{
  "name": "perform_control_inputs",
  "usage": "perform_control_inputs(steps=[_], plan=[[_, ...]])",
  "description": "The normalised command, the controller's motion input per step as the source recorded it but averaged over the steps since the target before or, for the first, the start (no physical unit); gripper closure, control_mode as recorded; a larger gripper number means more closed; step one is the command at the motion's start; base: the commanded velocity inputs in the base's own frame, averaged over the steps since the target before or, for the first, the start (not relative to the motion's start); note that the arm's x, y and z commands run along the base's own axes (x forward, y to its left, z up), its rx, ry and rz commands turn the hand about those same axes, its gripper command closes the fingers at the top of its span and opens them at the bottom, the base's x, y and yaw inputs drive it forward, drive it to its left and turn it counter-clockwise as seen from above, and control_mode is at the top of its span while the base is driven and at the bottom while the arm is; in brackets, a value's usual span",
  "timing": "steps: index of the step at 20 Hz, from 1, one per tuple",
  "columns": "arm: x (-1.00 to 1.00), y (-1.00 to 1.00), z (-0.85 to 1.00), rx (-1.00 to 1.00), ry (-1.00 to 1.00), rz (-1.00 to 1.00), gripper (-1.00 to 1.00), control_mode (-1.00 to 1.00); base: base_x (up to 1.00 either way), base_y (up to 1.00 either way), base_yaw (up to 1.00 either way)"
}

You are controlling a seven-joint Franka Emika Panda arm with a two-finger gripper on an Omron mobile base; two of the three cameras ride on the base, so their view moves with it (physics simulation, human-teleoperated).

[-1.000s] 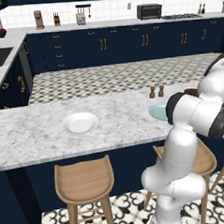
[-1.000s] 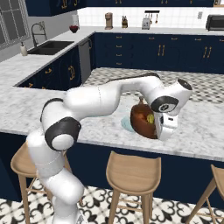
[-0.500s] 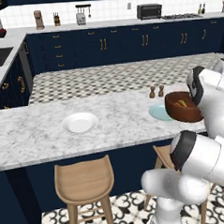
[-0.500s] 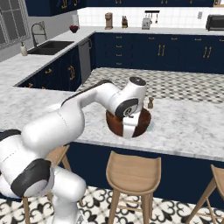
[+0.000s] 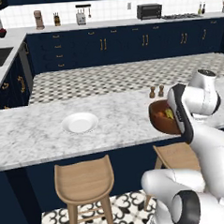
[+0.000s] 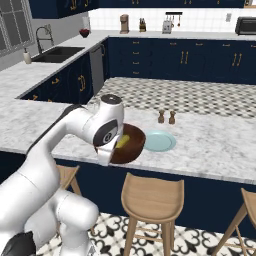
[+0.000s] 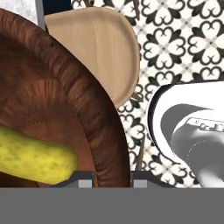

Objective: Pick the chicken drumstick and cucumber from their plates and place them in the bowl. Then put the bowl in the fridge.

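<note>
Gripper: my gripper (image 7: 113, 181) is clenched on the rim of the bowl (image 6: 127, 145), a fingertip either side of the wall.
Bowl: I hold it in the air at the counter (image 5: 35, 137) edge, over a wooden stool (image 7: 98, 43).
Cucumber: the cucumber (image 7: 33, 159) lies inside the bowl; I can't make out the drumstick.
Risk: I judge a one-sided rim grip lets the bowl tilt and spill the food if I swing fast.
Counter: grey-white marble carrying a white plate (image 5: 80, 122), a teal plate (image 6: 159, 141) and two shakers (image 6: 166, 117).
Room: navy cabinets, patterned tile floor.
</note>
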Motion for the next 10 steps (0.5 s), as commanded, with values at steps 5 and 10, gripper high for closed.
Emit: perform_control_inputs(steps=[5,10], plan=[[-0.83,0.84,0.01,0.0,0.0,-0.02,1.0,-1.0,0.0,0.0,0.0],[-0.84,0.52,0.0,0.0,0.0,0.0,1.0,-1.0,0.0,0.0,0.0]])
